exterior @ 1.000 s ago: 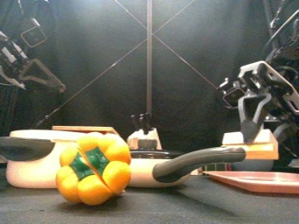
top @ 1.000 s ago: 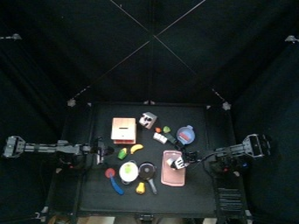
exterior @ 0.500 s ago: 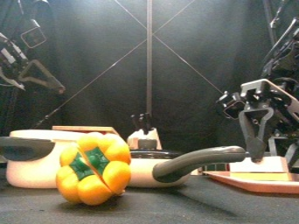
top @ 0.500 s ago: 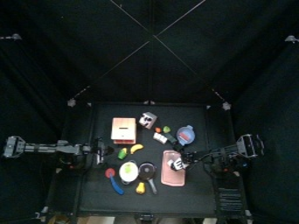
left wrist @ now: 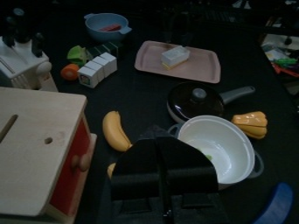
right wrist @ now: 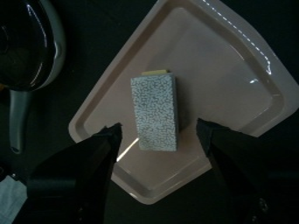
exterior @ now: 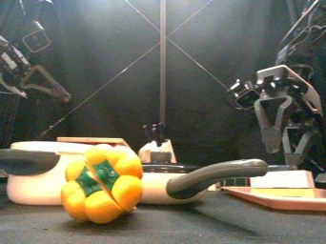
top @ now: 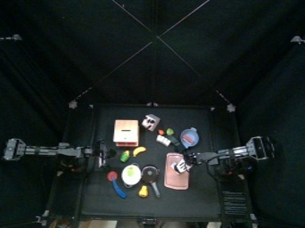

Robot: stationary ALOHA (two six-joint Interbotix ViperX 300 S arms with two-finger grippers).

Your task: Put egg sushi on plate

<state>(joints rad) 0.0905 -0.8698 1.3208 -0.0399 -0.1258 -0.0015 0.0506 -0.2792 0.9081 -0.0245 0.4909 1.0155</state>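
The egg sushi [right wrist: 156, 112], a white rice block with a yellow egg edge, lies flat on the pink plate [right wrist: 222, 70]. My right gripper [right wrist: 159, 129] is open just above it, one jaw on each side, not touching. In the front view the right gripper [exterior: 287, 148] hangs over the sushi [exterior: 287, 179] on the plate [exterior: 274, 196]. In the top view the plate [top: 177, 175] is at the front right. My left gripper [left wrist: 163, 171] rests shut and empty at the table's left side; its view shows the sushi [left wrist: 176, 57] on the plate [left wrist: 198, 63].
A yellow pepper [exterior: 102, 183], a white pot [exterior: 45, 172] and a black pan [exterior: 216, 176] stand at the front. The left wrist view shows a banana [left wrist: 114, 129], a wooden box [left wrist: 35, 149], a knife block [left wrist: 21, 57] and a blue bowl [left wrist: 107, 22].
My right gripper came down with the sushi, set it on the plate, opened and lifted a little. The left arm has not moved.
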